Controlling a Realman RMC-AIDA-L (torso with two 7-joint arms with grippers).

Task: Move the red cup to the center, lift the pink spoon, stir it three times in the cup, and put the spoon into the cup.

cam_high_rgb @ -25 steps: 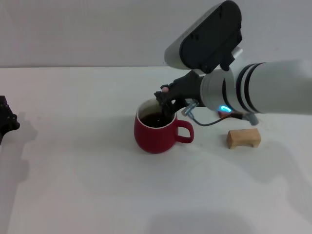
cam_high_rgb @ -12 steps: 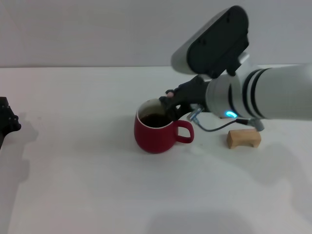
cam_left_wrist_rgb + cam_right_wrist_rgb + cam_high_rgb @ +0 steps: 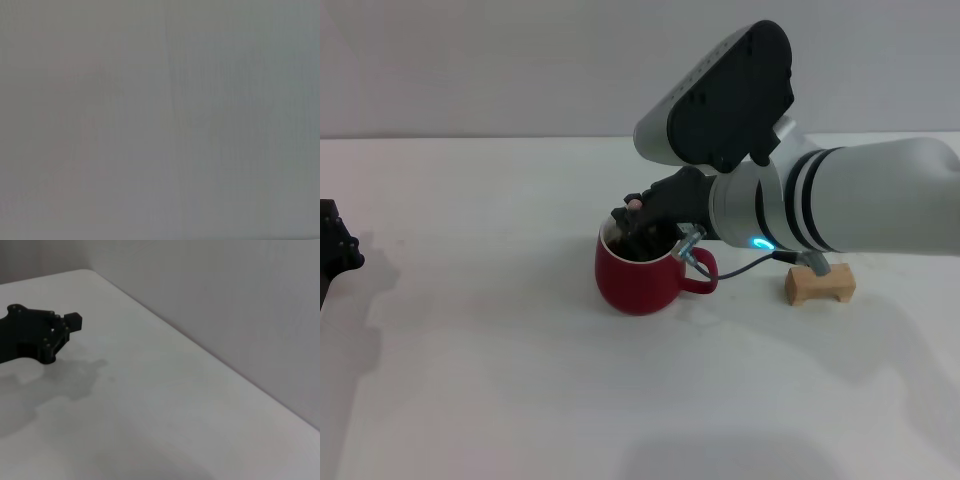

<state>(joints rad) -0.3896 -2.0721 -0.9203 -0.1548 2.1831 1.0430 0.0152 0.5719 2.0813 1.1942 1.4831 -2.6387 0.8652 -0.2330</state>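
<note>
The right gripper [image 3: 638, 222] hangs over the mouth of the red cup [image 3: 638, 275] near the middle of the white table [image 3: 480, 350], fingers closed on the pink spoon [image 3: 634, 205], only its pink tip showing. The left gripper [image 3: 334, 250] sits at the table's left edge; it is closed.

so the non-task stuff is pretty sparse here. there's a white table [image 3: 500, 400] filling most of the head view, plain and matte, with soft grey shadows lying on it – one on the left side and a broader one toward the right. behind it, at the far edge, a pale grey wall [image 3: 470, 60] runs straight across. on the right side of the table sits a small tan wooden block [image 3: 820, 284] – it has a little notch cut out underneath, so it stands on two short feet. the same tabletop and wall show up in the right wrist view too.
</note>
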